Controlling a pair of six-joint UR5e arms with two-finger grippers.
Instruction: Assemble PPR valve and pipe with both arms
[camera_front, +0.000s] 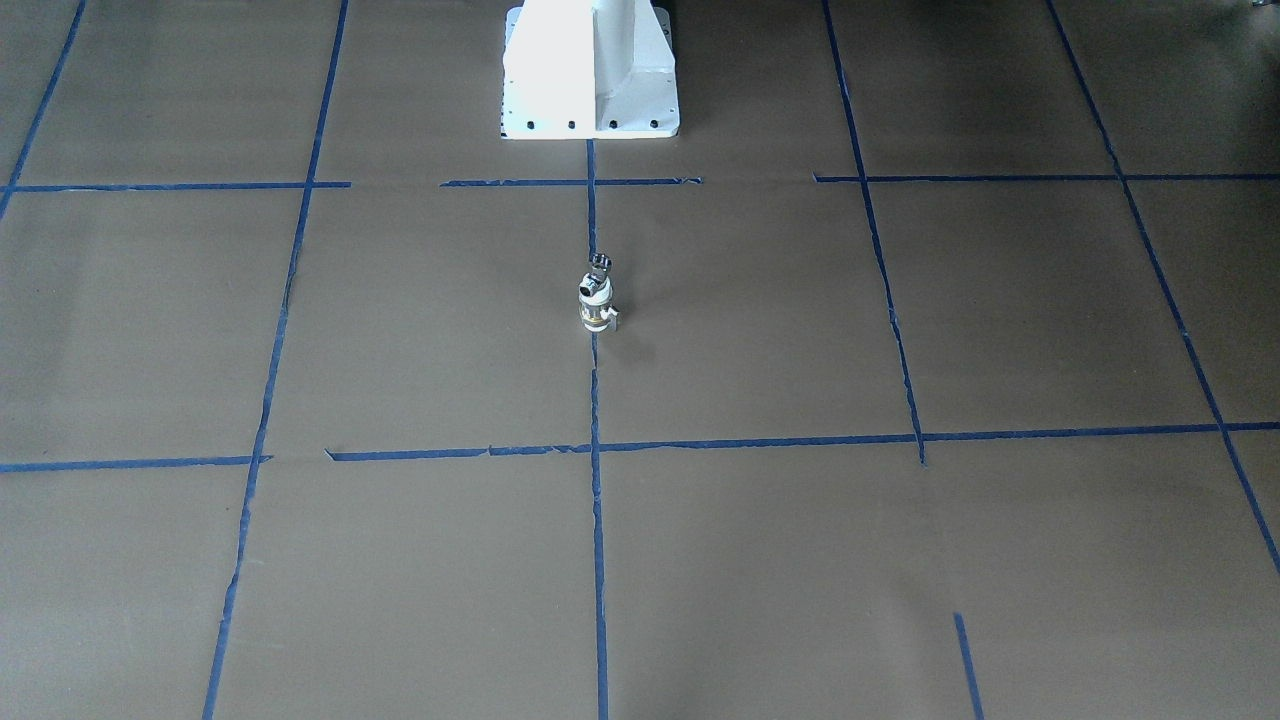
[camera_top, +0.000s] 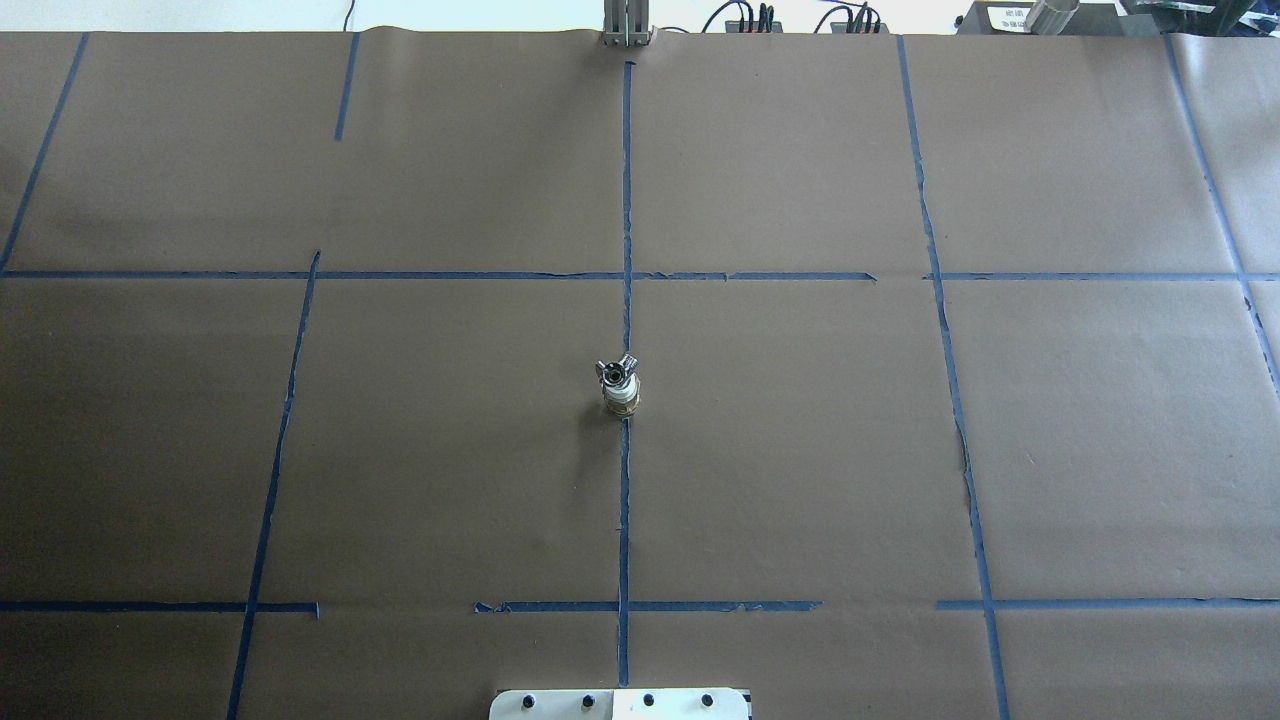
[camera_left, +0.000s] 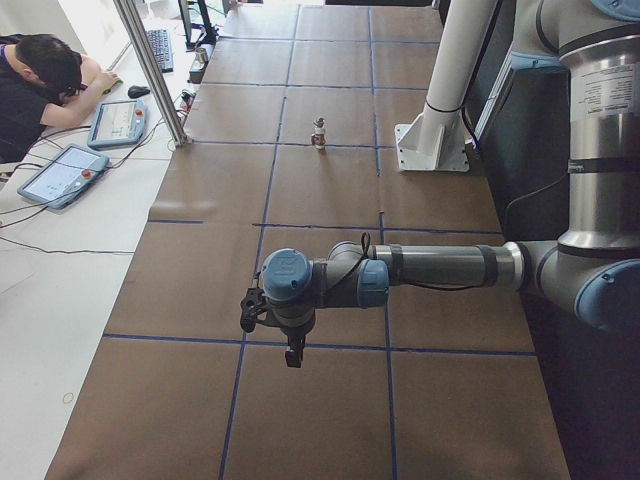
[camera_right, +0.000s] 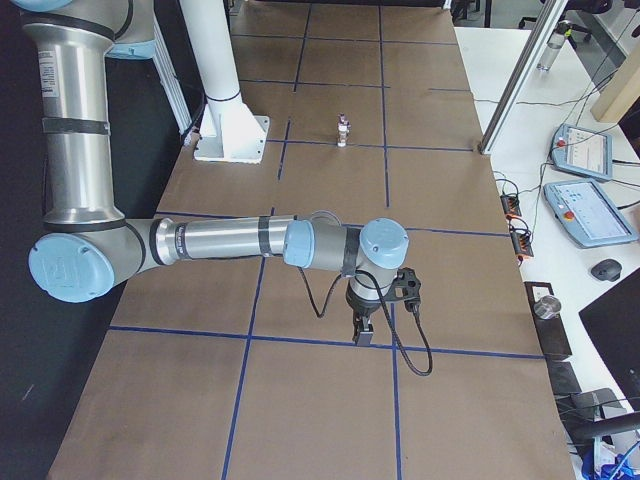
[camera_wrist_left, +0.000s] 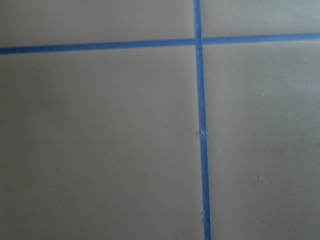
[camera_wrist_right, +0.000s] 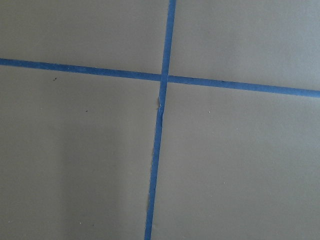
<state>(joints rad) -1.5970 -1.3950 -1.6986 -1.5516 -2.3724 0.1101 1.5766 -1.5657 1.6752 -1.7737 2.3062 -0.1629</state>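
in the front-facing view, the ppr valve (camera_front: 597, 316) is seen standing upright on the bench (camera_front: 400, 330), on the blue tape (camera_front: 598, 520) centre line, near the white pedestal (camera_front: 590, 80). the pipe (camera_front: 596, 278) is seated on its top end.

in the overhead view, the same stack is found at the middle of the bench, the pipe (camera_top: 616, 370) uppermost on the valve (camera_top: 621, 398).

in the left side view, the left arm (camera_left: 440, 265) is stretched low over the near end of the bench, its jaws pointed down, well apart from the far-off valve (camera_left: 319, 136). whether the jaws are released or clenched cannot be told.

in the right side view, the right arm (camera_right: 220, 240) is held likewise over its own near end, well apart from the valve (camera_right: 343, 133). the state of its jaws cannot be told either.

in both wrist views, only brown bench paper and crossed tape lines are shown.
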